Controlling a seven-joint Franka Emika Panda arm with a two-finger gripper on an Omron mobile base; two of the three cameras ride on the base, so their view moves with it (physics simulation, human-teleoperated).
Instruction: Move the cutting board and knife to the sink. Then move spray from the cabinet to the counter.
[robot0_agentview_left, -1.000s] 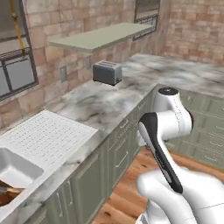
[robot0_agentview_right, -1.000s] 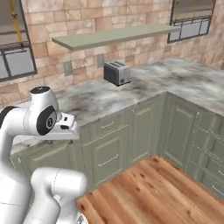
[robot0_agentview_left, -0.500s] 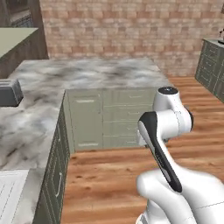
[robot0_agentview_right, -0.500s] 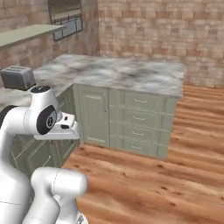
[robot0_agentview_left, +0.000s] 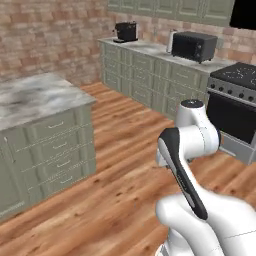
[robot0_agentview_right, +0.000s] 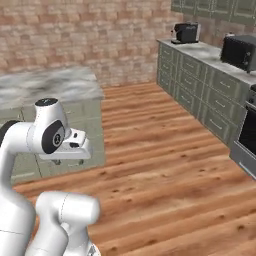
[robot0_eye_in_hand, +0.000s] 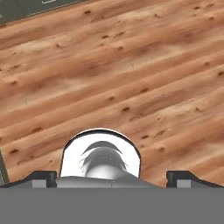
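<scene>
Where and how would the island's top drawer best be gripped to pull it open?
By its handle, probably: a thin horizontal bar centred on the front of the top drawer of the island. Come straight at that front, jaws above and below the bar.

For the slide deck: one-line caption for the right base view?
Arm tucked while the base faces open wood floor, marbled counter left, green cabinets right.
</scene>
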